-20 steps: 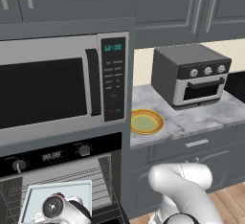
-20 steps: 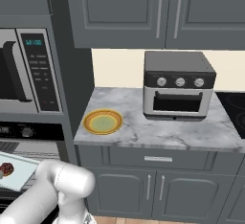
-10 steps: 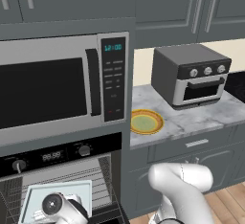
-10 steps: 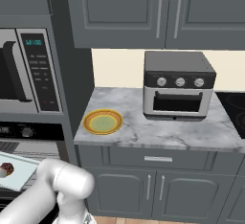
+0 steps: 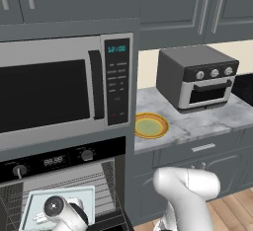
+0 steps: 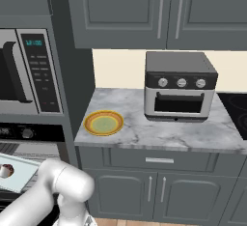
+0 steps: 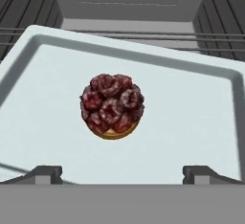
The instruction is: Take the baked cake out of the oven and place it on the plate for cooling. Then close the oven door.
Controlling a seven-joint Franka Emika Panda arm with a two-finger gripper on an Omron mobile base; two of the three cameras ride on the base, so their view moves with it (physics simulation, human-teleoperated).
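The baked cake (image 7: 112, 110), small, round and dark reddish-brown, sits on a pale blue-grey baking tray (image 7: 191, 113) on a wire rack inside the oven (image 5: 49, 162). My gripper (image 7: 123, 173) hovers just in front of the cake, open, its two fingertips (image 7: 44, 173) wide apart and touching nothing. From the right base view the cake (image 6: 6, 171) shows at the left edge on the tray (image 6: 21, 176). The yellow-rimmed plate (image 5: 150, 125) (image 6: 103, 122) lies bare on the marble counter to the right of the oven. The oven cavity stands open; I cannot make out the oven door.
A silver microwave (image 5: 54, 92) is built in directly above the oven. On the counter (image 6: 159, 133) to the right of the plate stands a grey toaster oven (image 6: 179, 87). Wall cabinets hang above, drawers and cabinet doors below. A dark cooktop (image 6: 236, 109) lies at the far right.
The hand has shifted only a trifle over the tray. The cake, the tray and the plate have not moved, and the jaws stay wide.
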